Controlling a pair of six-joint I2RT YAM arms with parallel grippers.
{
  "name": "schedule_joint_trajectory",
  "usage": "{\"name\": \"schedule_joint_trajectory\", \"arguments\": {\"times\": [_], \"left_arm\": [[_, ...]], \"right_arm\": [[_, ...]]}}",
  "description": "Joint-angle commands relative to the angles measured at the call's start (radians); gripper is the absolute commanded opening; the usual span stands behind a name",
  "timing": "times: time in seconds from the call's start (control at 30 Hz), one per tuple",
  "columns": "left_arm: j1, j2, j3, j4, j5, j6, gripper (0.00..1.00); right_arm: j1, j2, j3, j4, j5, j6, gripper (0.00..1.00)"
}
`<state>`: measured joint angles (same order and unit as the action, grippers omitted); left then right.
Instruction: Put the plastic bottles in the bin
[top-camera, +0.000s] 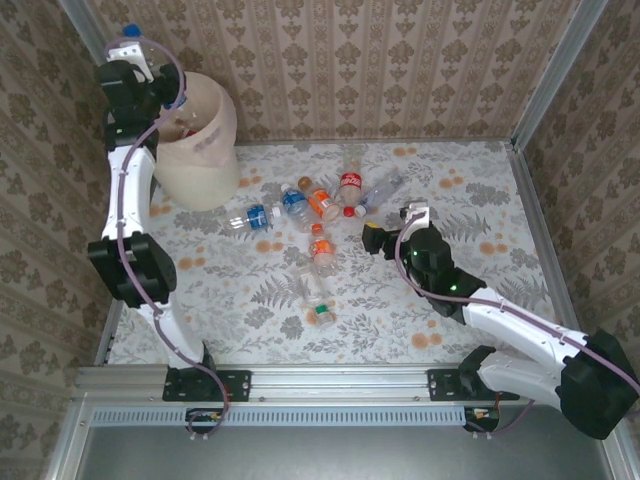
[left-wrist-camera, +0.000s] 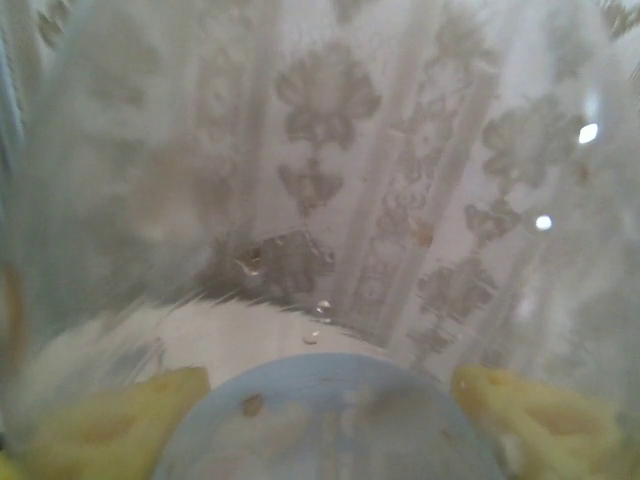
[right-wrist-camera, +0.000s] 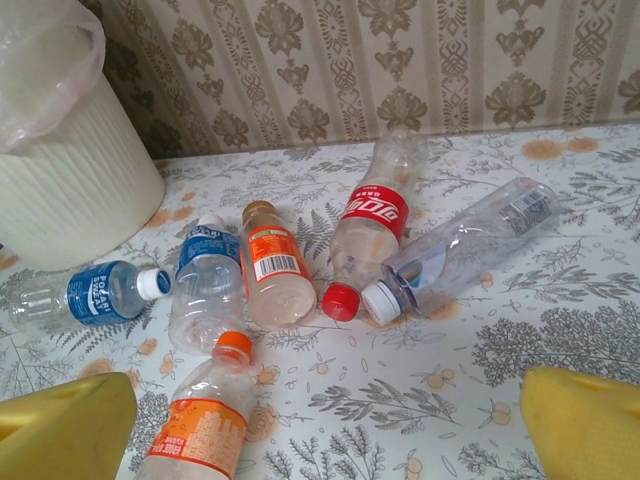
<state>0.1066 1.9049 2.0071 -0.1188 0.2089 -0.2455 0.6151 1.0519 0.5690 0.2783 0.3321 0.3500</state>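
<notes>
My left gripper (top-camera: 138, 62) hangs over the cream bin's (top-camera: 205, 150) rim, shut on a clear plastic bottle with a blue cap (top-camera: 131, 31). In the left wrist view this bottle (left-wrist-camera: 330, 200) sits between the yellow fingers (left-wrist-camera: 120, 425) and blurs the view. Several bottles lie on the table: two blue-labelled (top-camera: 255, 217) (top-camera: 295, 205), an orange one (top-camera: 322, 203), a red one (top-camera: 349, 185), a clear one (top-camera: 382, 188), an orange-capped one (top-camera: 321, 248), a green-capped one (top-camera: 316, 292). My right gripper (top-camera: 374, 238) (right-wrist-camera: 325, 435) is open, with nothing between its fingers, near the orange-capped bottle (right-wrist-camera: 200, 420).
The bin (right-wrist-camera: 70, 170) is lined with a translucent bag and stands at the table's far left corner. Patterned walls close in the table on the back and both sides. Flowered tablecloth (top-camera: 470, 200) lies bare to the right of the bottles.
</notes>
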Motion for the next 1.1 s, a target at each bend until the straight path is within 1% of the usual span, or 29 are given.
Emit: {"name": "schedule_joint_trajectory", "arguments": {"times": [0.0, 0.2, 0.57, 0.7, 0.73, 0.77, 0.83, 0.93, 1.07], "left_arm": [[0.007, 0.028, 0.055, -0.029, 0.081, -0.002, 0.65], [0.002, 0.077, 0.065, -0.057, 0.162, -0.037, 0.65], [-0.006, 0.154, 0.113, -0.188, 0.236, 0.063, 0.66], [-0.005, 0.182, 0.126, -0.222, 0.242, 0.083, 0.67], [-0.006, 0.188, 0.134, -0.230, 0.229, 0.089, 0.70], [-0.005, 0.193, 0.152, -0.244, 0.215, 0.089, 0.77], [-0.005, 0.207, 0.208, -0.284, 0.215, 0.089, 0.86], [-0.005, 0.208, 0.273, -0.322, 0.205, 0.074, 0.90], [-0.006, 0.178, 0.283, -0.323, 0.159, 0.032, 0.94]], "right_arm": [[-0.010, -0.035, -0.024, -0.034, 0.039, 0.028, 1.00], [-0.019, -0.058, -0.038, -0.039, 0.044, 0.044, 1.00], [-0.030, -0.067, -0.041, -0.051, 0.043, 0.054, 1.00], [-0.034, -0.067, -0.043, -0.052, 0.043, 0.061, 1.00], [-0.035, -0.067, -0.043, -0.054, 0.041, 0.061, 1.00], [-0.035, -0.067, -0.042, -0.057, 0.041, 0.061, 1.00], [-0.035, -0.070, -0.041, -0.063, 0.040, 0.061, 1.00], [-0.038, -0.074, -0.047, -0.062, 0.042, 0.066, 1.00], [-0.040, -0.073, -0.057, -0.051, 0.041, 0.082, 1.00]]}}
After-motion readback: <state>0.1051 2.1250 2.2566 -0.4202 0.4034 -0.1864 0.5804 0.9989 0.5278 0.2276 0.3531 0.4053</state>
